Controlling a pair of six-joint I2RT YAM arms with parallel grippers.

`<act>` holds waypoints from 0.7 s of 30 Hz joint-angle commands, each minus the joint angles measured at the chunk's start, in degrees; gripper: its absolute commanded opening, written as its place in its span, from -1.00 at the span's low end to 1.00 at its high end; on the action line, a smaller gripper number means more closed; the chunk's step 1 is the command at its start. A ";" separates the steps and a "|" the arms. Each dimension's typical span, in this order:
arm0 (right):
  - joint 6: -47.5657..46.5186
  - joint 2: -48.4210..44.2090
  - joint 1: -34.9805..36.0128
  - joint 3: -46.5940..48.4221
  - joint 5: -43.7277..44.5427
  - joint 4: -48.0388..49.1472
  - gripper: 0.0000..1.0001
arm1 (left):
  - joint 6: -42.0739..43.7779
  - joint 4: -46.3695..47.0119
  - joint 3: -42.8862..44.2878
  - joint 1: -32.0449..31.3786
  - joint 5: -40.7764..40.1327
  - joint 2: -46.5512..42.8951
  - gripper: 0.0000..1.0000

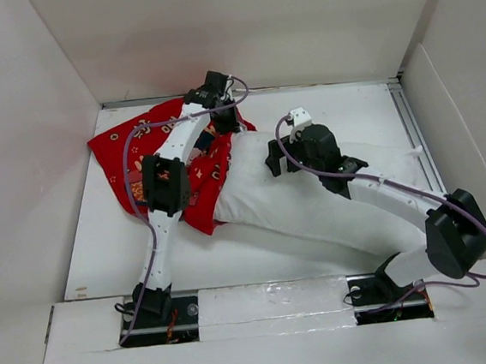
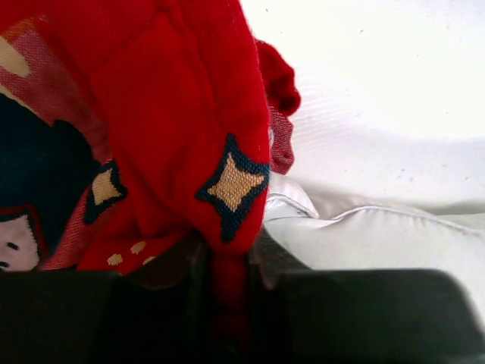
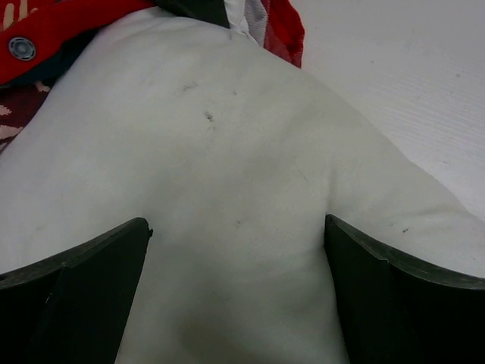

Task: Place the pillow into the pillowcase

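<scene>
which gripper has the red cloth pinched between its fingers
The left gripper: the pillowcase runs down between its closed fingers. The right gripper stands wide open over the pillow, gripping nothing.

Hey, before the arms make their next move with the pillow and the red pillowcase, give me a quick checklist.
1. Left end effector gripping the pillowcase: ok, red fabric clamped in it.
2. Right end effector open: ok, astride the pillow, not closed.
3. Pillow in the pillowcase: not ok, most lies outside.
4. Only one layer pinched: cannot tell.
5. Opening facing the pillow: cannot tell.
</scene>
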 commanded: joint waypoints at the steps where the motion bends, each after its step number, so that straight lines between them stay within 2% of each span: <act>1: 0.33 -0.44 3.63 -0.64 -2.99 2.13 1.00 | 0.22 0.66 0.70 -1.55 1.03 -2.13 -0.85; 3: -0.29 -0.44 4.33 -0.64 -0.28 2.13 1.00 | -0.31 -0.92 3.77 -2.08 -1.86 -2.74 -0.95; 5: -0.29 -1.92 4.96 -1.43 1.84 4.06 1.00 | -0.31 -2.16 4.31 -2.08 -4.23 -4.75 -0.95; 9: -1.34 -7.02 6.18 -4.24 6.23 8.63 1.00 | -0.93 -2.78 3.00 -2.61 -7.84 -14.49 -0.95; 13: -3.10 -12.21 6.19 -5.48 10.71 12.23 1.00 | 0.64 -4.53 2.99 -6.03 -9.42 -20.92 -0.93; 18: -6.27 -9.33 4.52 -1.09 12.22 12.77 1.00 | 2.06 -3.22 -1.57 -9.56 -9.43 -26.73 -0.96; 21: -6.88 -7.82 4.52 -1.69 10.99 14.25 1.00 | 2.06 -3.22 -3.15 -10.96 -9.95 -27.97 -0.99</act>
